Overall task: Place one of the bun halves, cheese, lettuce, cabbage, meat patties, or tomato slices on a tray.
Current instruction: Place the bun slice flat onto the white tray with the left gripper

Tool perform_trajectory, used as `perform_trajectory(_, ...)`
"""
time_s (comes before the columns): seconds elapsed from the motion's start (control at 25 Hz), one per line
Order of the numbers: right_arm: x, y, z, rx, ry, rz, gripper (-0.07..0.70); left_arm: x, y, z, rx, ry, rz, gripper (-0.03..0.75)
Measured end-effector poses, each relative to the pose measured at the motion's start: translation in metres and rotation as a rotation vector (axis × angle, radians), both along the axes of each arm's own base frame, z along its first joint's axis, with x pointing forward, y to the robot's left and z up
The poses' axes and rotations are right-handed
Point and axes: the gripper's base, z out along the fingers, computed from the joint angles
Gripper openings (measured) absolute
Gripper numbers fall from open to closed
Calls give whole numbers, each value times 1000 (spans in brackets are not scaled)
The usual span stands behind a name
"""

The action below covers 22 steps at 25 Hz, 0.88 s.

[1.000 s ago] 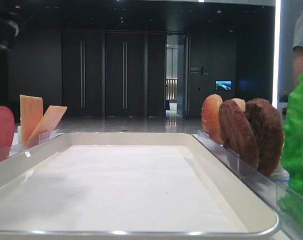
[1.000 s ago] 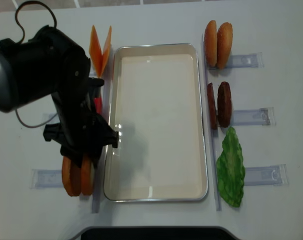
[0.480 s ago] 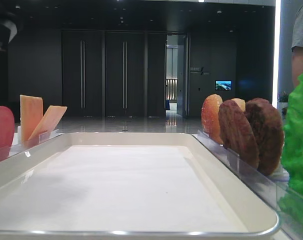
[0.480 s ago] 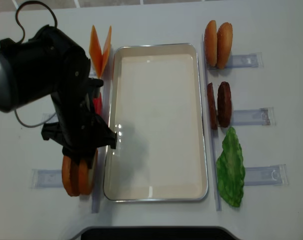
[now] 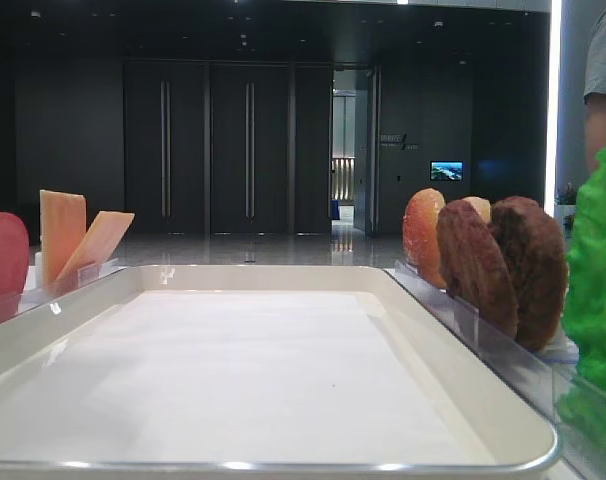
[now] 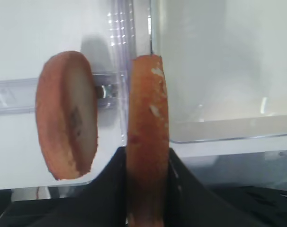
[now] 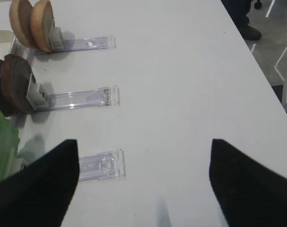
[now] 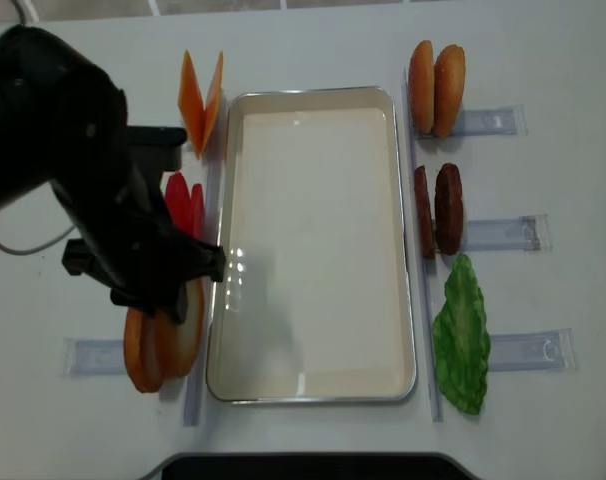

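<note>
Left wrist view: left gripper (image 6: 146, 189) clamped on bun half (image 6: 147, 132), edge-on, beside its twin (image 6: 66, 113).
Tray (image 8: 313, 385): just R of bun, unloaded.
Right gripper (image 7: 143, 189): fingers apart, idle.
Tip: lift clear of holder, cross rim, lay flat.

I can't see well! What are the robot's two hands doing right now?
Left gripper: closed on a bun half.
Right gripper: open, holding nothing.
</note>
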Motion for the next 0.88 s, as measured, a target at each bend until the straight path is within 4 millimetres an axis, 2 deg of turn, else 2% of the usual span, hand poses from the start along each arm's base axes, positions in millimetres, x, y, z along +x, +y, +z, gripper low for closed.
perform_trajectory(0.2, 0, 0, 0, 0, 0, 0, 538, -10, -5, 27, -207, -125, -56, 144)
perform_trajectory(0.32, 0, 0, 0, 0, 0, 0, 538, -11, -12, 30, -311, -164, -105, 144)
perform_trajectory(0.88, 0, 0, 0, 0, 0, 0, 538, 4, 0, -21, -642, -276, -192, 141)
